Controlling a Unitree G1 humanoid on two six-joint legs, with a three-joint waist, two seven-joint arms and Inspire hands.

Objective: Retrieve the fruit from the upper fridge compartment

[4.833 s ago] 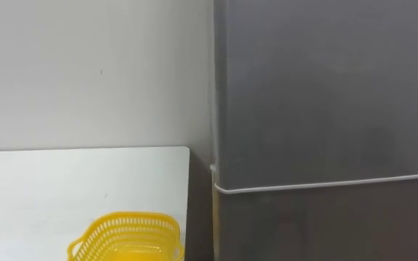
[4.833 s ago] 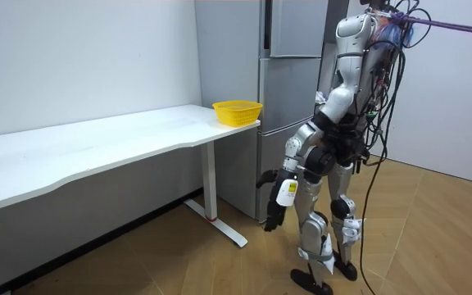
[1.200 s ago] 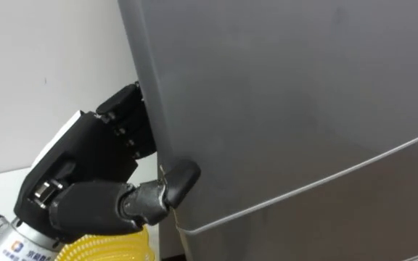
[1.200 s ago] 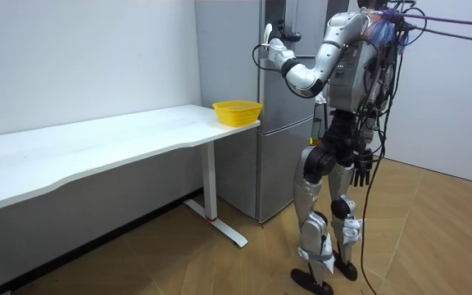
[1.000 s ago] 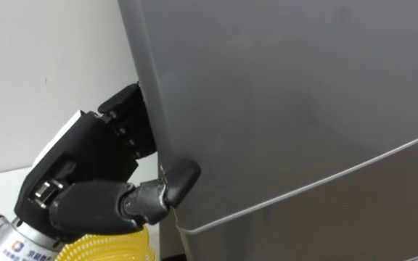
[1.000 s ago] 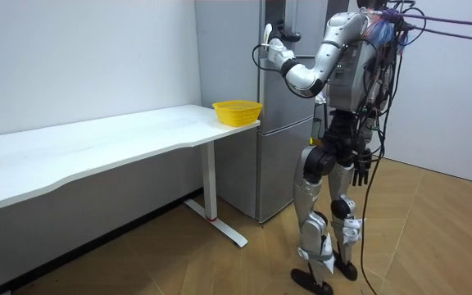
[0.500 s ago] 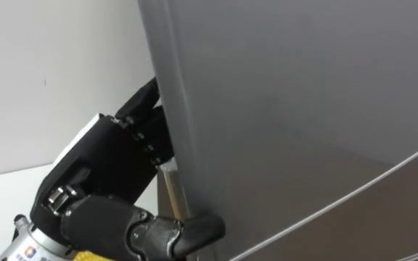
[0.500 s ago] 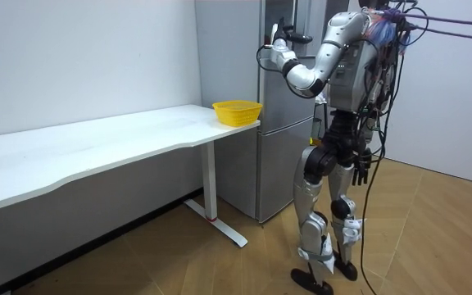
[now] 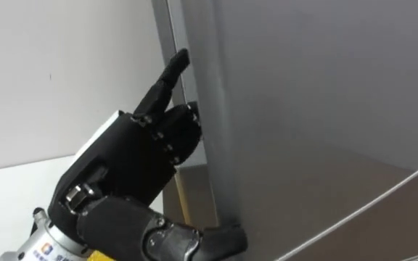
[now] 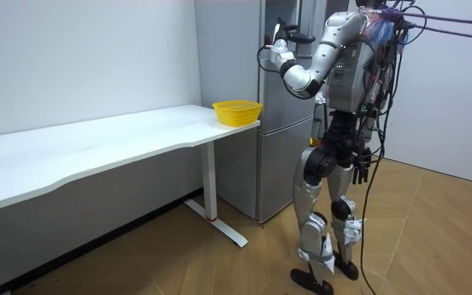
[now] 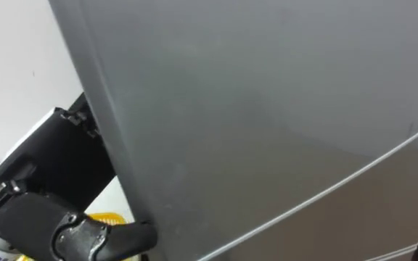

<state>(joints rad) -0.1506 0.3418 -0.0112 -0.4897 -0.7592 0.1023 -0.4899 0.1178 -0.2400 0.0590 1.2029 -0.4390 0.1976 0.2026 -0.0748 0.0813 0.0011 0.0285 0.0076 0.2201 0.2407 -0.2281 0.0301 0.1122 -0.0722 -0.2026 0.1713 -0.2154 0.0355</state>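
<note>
Upper fridge door (image 9: 325, 109) sits with the open left hand's (image 9: 122, 174) fingers (image 9: 174, 138) hooked behind its edge; best swing it slowly outward.

Vs. earlier: upper fridge door (image 9: 303, 109) ajar, L hand (image 9: 129, 181) at edge.

Plain grey metal upper fridge door (image 9: 325, 109); at its edge, a black left hand (image 9: 122, 174); yellow latticed plastic basket (image 10: 237, 112), white tabletop (image 10: 97, 143).
</note>
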